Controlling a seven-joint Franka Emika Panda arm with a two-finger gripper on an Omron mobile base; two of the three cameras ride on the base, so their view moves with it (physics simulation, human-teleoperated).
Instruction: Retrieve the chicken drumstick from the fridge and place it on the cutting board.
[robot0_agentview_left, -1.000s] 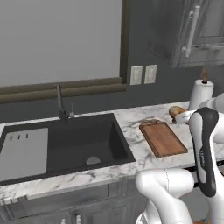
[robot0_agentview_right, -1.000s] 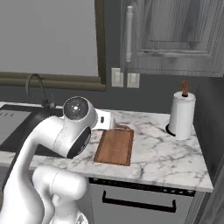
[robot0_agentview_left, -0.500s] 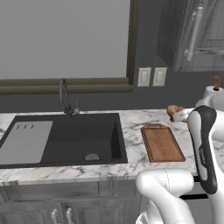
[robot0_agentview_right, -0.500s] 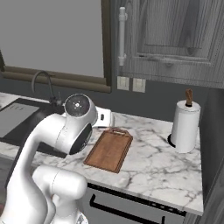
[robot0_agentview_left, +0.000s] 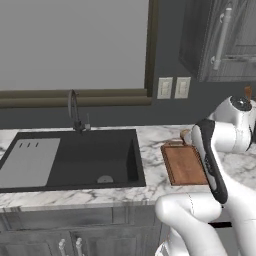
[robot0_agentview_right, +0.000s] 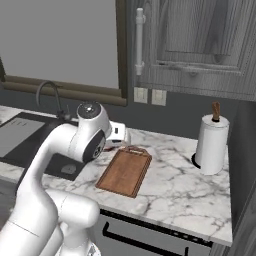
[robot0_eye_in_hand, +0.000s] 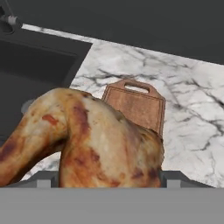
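Golden-brown chicken drumstick (robot0_eye_in_hand: 87, 140) above unlabelled cutting board (robot0_eye_in_hand: 136, 107).

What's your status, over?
Gripper shut on chicken drumstick, carried above the counter. Cutting board ahead and below, bare. Nothing in the way; paper towel roll stands well off to the side.

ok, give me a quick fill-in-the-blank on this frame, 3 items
1. In the hand view, the tool carries the chicken ____.
2. The cutting board lies on the marble counter, to the ____ of the black sink in the left base view.
3. The paper towel roll stands ____ on the counter.

Missing: drumstick; right; upright
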